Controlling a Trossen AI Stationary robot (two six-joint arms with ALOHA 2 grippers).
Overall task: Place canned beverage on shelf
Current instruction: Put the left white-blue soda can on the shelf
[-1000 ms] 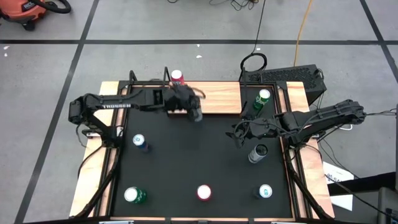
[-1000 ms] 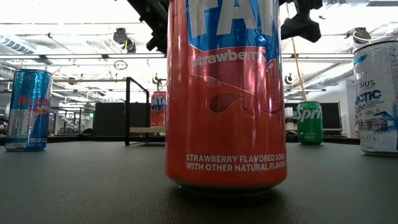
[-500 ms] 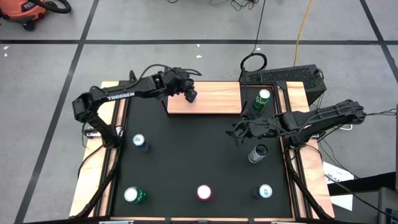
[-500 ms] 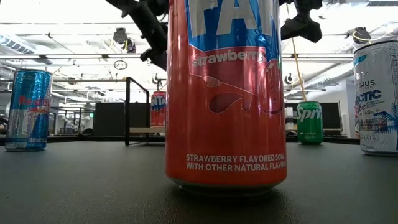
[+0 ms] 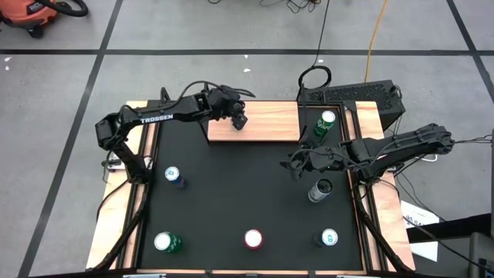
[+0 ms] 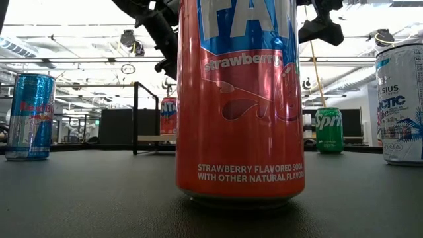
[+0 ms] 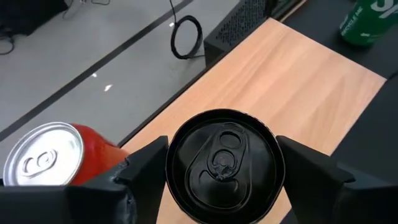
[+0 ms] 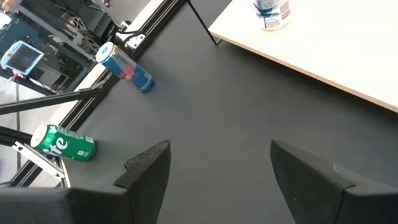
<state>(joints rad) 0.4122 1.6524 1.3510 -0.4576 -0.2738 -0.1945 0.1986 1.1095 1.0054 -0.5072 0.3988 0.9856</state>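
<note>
Fingers (image 7: 146,163) of the left arm clasp a white-blue can with a black lid (image 7: 225,165) (over the shelf (image 7: 292,87)).

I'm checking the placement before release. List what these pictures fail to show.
- Low view: the strawberry can blocks most of the shelf.
- The black-lidded can's whole label shows in no view.
The right gripper waits open, off the shelf.

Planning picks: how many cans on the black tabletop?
6: green can, red can, white-blue can in front; blue can left; grey can, Sprite can right. Arms may hide more.
</note>
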